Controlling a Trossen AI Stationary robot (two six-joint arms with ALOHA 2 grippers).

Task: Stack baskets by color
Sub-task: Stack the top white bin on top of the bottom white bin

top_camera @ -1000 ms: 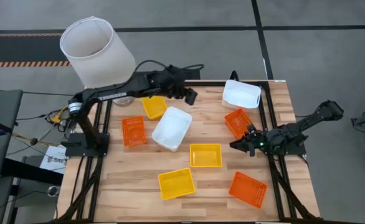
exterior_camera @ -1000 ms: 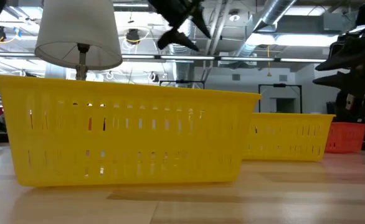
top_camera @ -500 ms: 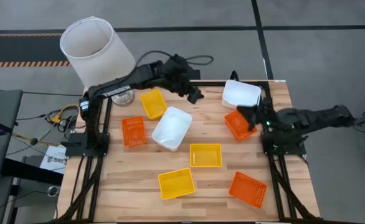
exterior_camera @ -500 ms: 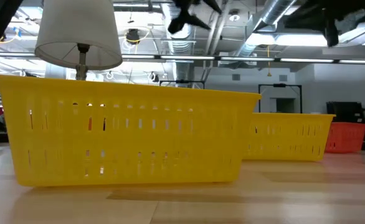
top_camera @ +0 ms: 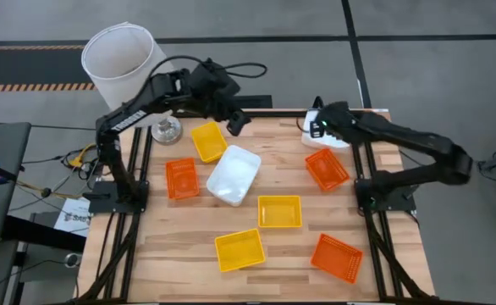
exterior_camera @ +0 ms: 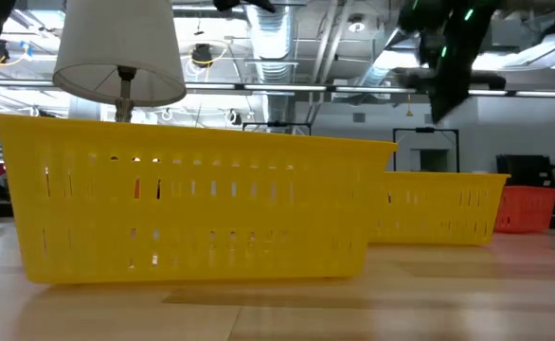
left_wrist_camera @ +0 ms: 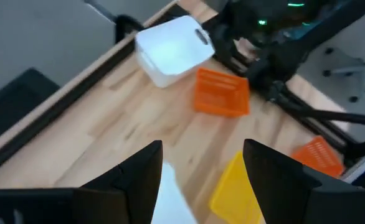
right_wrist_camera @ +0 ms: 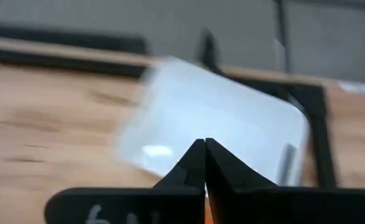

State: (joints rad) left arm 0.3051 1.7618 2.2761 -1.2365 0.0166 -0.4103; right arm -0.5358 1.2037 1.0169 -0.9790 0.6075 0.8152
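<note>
Several baskets lie apart on the wooden table. Two are white: one at the middle, one at the far right corner. Three are yellow. Three are orange. Each rests on its bottom. My left gripper hangs open, high over the far side between the far yellow basket and the middle white one. My right gripper is shut with nothing in it, in the air above the far right white basket.
A lamp with a large white shade and a metal foot stands on the table's far left corner. Black frame rails run along the table's left and right edges. Bare wood shows at the near left.
My right gripper has swung from the right edge up and toward the far edge, past the orange basket to above the far right white basket, tipping downward and shutting. My left gripper has risen and drawn back toward the far left, staying open. No basket has moved.
</note>
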